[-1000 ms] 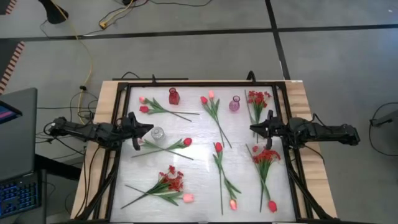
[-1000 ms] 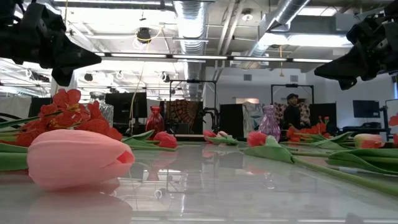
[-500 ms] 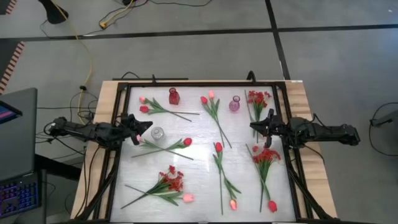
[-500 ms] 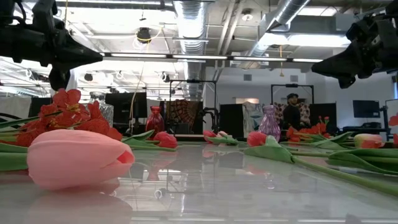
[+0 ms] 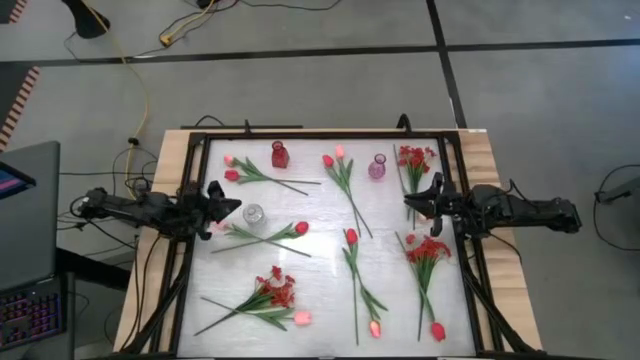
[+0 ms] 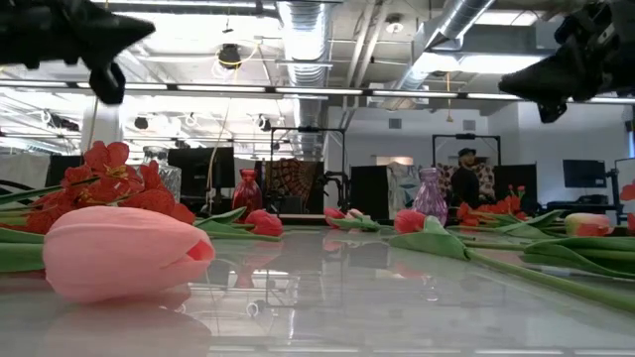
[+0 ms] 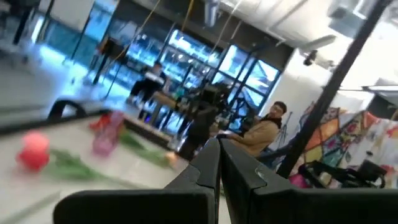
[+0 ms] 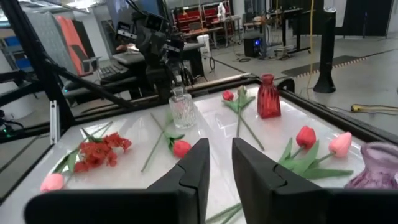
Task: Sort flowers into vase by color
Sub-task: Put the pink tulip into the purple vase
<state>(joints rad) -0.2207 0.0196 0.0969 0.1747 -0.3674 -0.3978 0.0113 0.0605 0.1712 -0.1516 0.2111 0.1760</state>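
1. The left end effector (image 5: pixel 222 203) is hovering over the left edge of the desk (image 5: pixel 320 300), its two fingers (image 7: pixel 211 168) pressing together and gripping nothing
2. The right end effector (image 5: pixel 412 203) is hovering over the right edge of the desk, its fingers (image 8: pixel 196 165) standing slightly apart with a narrow gap between them, and nothing is sitting in that gap
3. The flowers are lying flat and scattered across the white desk, none of them touching either end effector
4. A crossed pair of tulips (image 5: pixel 262 235) is lying just beside the left end effector, toward the desk's middle, and another pair of tulips (image 5: pixel 250 170) is lying near the far left corner
5. A bushy red spray (image 5: pixel 427 250) is lying just beside the right end effector, on the near side, and a second red spray (image 5: pixel 413 158) is lying on its far side
6. More tulips (image 5: pixel 343 178) are lying in the middle, with a mixed bunch (image 5: pixel 272 295) and a pink tulip (image 6: pixel 124 253) at the near edge
7. Three vases are standing upright: a clear vase (image 5: pixel 254 214) close to the left end effector, a red vase (image 5: pixel 279 155) and a purple vase (image 5: pixel 377 167) along the far edge
8. No flower is showing inside any of the vases
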